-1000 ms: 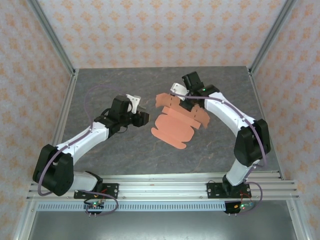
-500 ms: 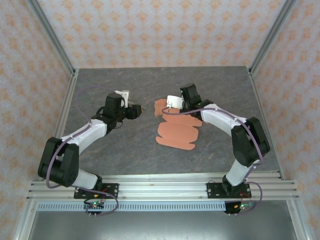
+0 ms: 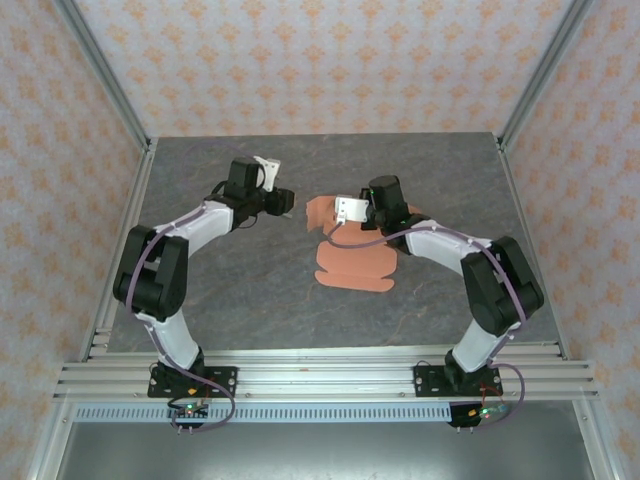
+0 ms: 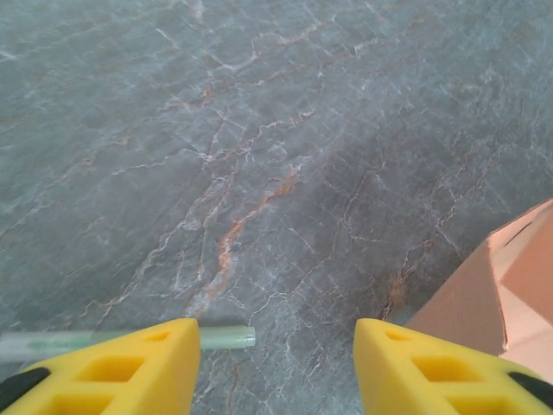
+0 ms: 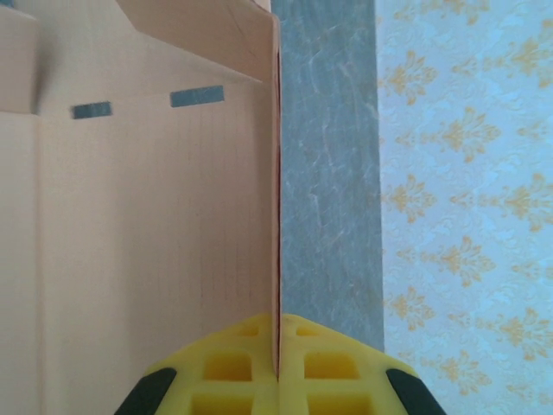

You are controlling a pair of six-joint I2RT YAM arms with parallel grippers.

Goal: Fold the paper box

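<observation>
The paper box (image 3: 355, 262) is a salmon-orange die-cut sheet lying mid-table, with its far part lifted. My right gripper (image 3: 350, 212) is shut on that raised part. In the right wrist view the card (image 5: 147, 216) stands edge-on, pinched between the yellow fingers (image 5: 251, 363) of the gripper (image 5: 277, 346). My left gripper (image 3: 290, 200) hovers open just left of the sheet, holding nothing. In its wrist view the gripper (image 4: 276, 363) has a wide gap between its fingers, and a corner of the box (image 4: 501, 285) shows at the right.
A thin pale-green stick (image 4: 220, 337) lies on the grey marbled table (image 3: 240, 290), partly behind my left finger. Aluminium posts (image 3: 110, 90) and patterned walls (image 3: 330, 60) enclose the table. A rail (image 3: 320, 375) with both arm bases runs along the near edge.
My left arm has swung toward the back of the table, its gripper now close to the sheet's left tab. My right gripper has turned with the card, hardly moving from its place.
</observation>
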